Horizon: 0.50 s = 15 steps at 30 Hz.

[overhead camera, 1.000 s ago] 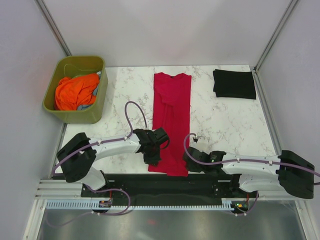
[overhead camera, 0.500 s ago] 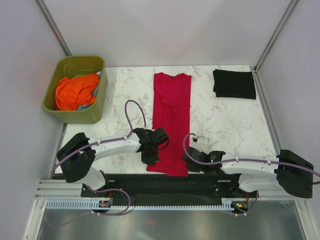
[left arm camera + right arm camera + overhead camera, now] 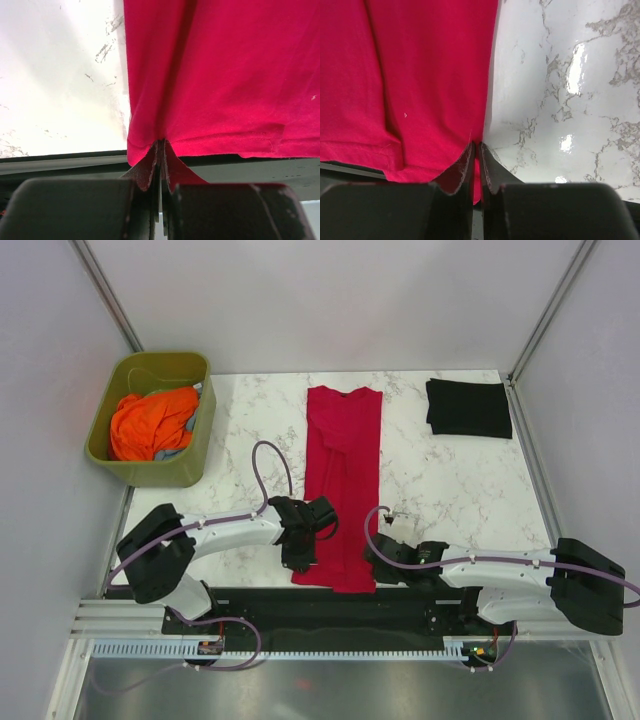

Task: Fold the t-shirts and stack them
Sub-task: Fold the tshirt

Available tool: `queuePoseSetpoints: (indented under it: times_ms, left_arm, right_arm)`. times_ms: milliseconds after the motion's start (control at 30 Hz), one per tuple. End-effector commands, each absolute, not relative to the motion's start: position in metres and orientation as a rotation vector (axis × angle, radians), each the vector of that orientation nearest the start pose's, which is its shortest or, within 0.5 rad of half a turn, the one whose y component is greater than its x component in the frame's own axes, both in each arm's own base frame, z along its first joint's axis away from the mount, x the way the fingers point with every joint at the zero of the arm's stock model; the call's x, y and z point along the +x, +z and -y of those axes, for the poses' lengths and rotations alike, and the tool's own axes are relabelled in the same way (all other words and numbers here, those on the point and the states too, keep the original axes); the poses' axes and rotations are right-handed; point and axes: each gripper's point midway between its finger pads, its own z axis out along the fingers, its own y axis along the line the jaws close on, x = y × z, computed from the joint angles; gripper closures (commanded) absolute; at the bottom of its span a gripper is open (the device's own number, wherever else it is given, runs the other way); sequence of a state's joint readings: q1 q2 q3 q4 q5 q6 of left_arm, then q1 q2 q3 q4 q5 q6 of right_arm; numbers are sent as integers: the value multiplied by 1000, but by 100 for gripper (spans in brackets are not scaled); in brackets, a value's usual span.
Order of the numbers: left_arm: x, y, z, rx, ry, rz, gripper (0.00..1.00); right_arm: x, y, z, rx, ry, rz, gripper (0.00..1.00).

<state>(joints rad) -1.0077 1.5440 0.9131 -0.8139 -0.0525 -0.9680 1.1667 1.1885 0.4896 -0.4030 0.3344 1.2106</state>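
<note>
I work at a white, grey-veined marble table (image 3: 450,480). Plain pale walls (image 3: 330,300) close it in behind and on both sides, and slim metal posts (image 3: 108,295) rise from its back corners. A bright glare (image 3: 574,62) sits on its glossy top.

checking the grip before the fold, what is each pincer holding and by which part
Both hold the red t-shirt by its near hem: the left pincer shut on its left corner, the right pincer on its right corner.
</note>
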Motion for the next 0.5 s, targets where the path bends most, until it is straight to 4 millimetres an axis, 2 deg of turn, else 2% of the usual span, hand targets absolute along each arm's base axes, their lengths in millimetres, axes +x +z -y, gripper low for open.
queuePoseSetpoints:
  times_ms: [0, 100, 200, 467]
  left_arm:
    - [112, 26, 217, 93, -37, -3028, 98]
    - [114, 28, 217, 80, -42, -3017, 98]
    - [118, 34, 219, 66, -68, -3001, 98]
    - [119, 32, 212, 46, -52, -3007, 98]
  right_arm:
    - [119, 14, -220, 175, 396, -2626, 87]
    - [119, 15, -219, 176, 393, -2626, 92]
    - [119, 14, -220, 174, 393, -2629, 100]
    - [118, 15, -214, 194, 392, -2622, 100]
